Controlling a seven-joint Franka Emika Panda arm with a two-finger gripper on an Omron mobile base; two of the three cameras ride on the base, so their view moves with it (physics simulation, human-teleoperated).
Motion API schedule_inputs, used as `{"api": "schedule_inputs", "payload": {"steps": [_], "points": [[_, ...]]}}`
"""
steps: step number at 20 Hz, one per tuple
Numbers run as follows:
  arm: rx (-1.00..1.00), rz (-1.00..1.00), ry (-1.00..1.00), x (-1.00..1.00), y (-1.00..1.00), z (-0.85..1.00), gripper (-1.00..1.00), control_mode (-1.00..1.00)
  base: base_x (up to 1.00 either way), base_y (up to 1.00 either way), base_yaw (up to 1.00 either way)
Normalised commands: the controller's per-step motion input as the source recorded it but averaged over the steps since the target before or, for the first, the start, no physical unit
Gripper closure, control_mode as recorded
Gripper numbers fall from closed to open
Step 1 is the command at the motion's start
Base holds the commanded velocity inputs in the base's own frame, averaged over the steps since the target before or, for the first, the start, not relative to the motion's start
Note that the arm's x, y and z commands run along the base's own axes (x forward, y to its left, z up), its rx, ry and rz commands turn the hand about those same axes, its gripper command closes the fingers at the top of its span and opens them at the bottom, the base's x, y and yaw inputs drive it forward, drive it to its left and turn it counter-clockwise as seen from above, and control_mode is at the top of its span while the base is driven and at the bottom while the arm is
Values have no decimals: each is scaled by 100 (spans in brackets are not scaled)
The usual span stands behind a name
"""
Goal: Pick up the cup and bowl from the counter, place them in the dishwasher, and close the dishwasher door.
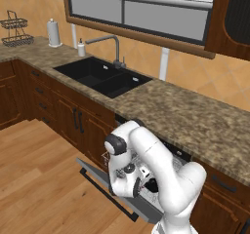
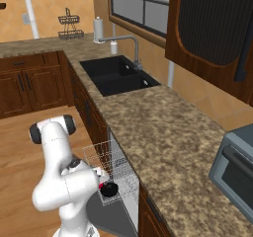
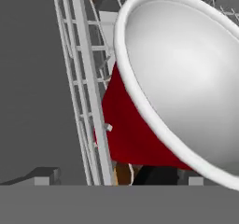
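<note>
- Your tool (image 2: 101,176) stands wide, holding nothing.
- The cup (image 3: 140,129) lies tilted just ahead of it, inside the white wire rack (image 3: 86,92).
- The bowl (image 2: 109,188) sits in the rack, just beside the tool.

A glossy red plastic cup (image 3: 128,129) with a smooth white inside fills the right of the hand view, against a thin white wire rack (image 3: 86,87) and a flat matt grey door (image 3: 32,78). Speckled brown stone-look counter (image 1: 195,116) tops dark polished wood cabinets (image 1: 63,111) above a warm wood-plank floor (image 1: 34,179).
</note>
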Motion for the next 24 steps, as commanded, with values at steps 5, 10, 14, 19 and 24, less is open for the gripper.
{"api": "schedule_inputs", "payload": {"steps": [5, 10, 14, 19, 24], "points": [[-10, 0, 0, 97, -92, 5, -100, -100, 0, 0, 0], [-15, 0, 0, 100, -98, 0, -100, -100, 0, 0, 0], [-18, 0, 0, 96, -86, 5, -100, -100, 0, 0, 0], [-9, 1, 0, -10, 30, 67, -100, -100, 0, 0, 0], [15, 8, 6, -90, 100, 91, -100, -100, 0, 0, 0]]}}
